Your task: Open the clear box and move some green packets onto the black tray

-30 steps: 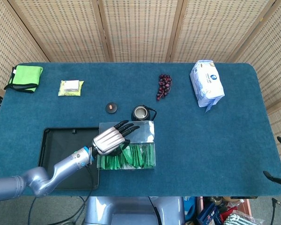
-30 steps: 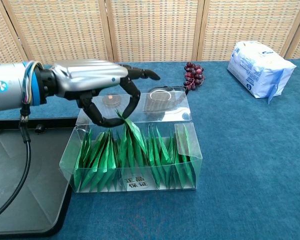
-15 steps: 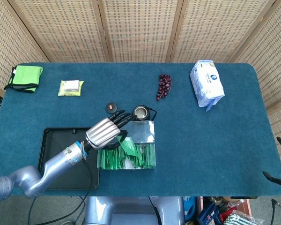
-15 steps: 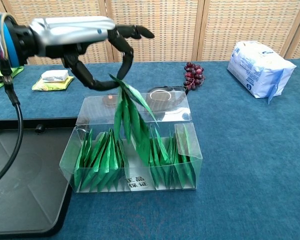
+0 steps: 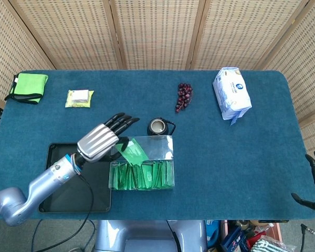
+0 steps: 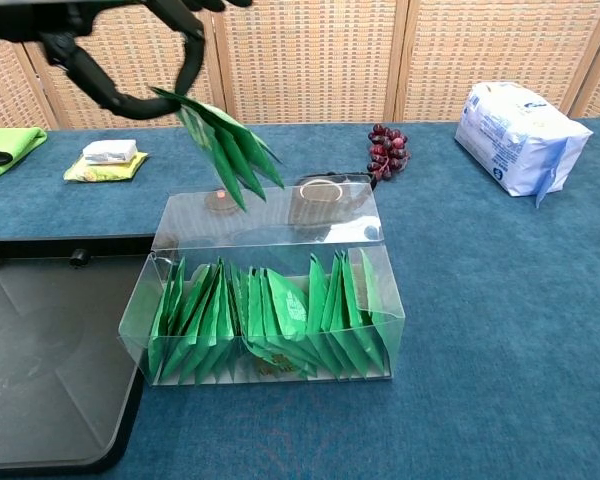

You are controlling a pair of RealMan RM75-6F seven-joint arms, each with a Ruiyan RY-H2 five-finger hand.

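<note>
Now green packets [image 6: 225,150] pinched (aloft), left hand [image 5: 100,143] fingers [image 6: 185,62]

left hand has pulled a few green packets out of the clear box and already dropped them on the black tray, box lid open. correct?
Not quite: the packets aren't dropped. In the chest view the left hand holds the green packets in the air above the open clear box, and the head view shows none on the black tray. The rest is right.

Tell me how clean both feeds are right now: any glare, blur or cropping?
Head view: sharp and evenly lit, with pale glare on the clear box lid. Chest view: the left hand is cropped by the top edge, the held green packets look slightly soft, and the box walls show faint reflections.
</note>
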